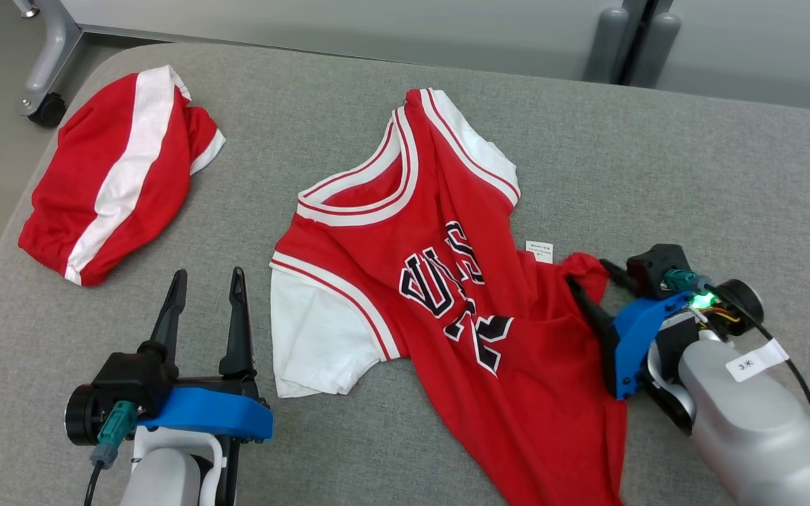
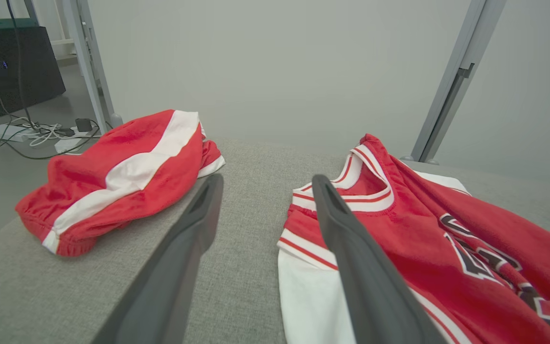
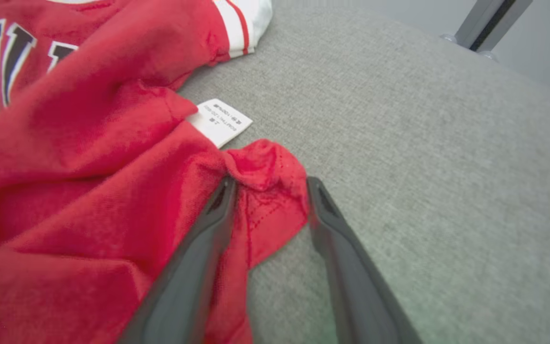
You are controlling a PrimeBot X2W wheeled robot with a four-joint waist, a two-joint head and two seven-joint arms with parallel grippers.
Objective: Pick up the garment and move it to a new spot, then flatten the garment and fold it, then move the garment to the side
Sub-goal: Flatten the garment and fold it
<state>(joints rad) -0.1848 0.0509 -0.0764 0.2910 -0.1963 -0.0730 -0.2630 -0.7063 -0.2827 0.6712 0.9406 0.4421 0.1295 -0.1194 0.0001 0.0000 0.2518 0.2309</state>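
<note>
A red basketball jersey [image 1: 440, 281] with white sleeves and dark lettering lies crumpled across the middle of the grey table [image 1: 658, 176]. My right gripper [image 1: 588, 273] is at the jersey's right edge. In the right wrist view its fingers stand apart on either side of a bunched red corner [image 3: 268, 162], just below the white care label [image 3: 220, 122]. My left gripper [image 1: 209, 274] hovers open over bare table, left of the white sleeve [image 1: 313, 330], with nothing between its fingers [image 2: 198, 224].
A second red garment with a white stripe [image 1: 117, 176] lies bunched at the table's far left corner. The table's left edge runs close to it, with a caster wheel [image 1: 46, 109] on the floor beyond. Grey posts [image 1: 630, 42] stand behind the far edge.
</note>
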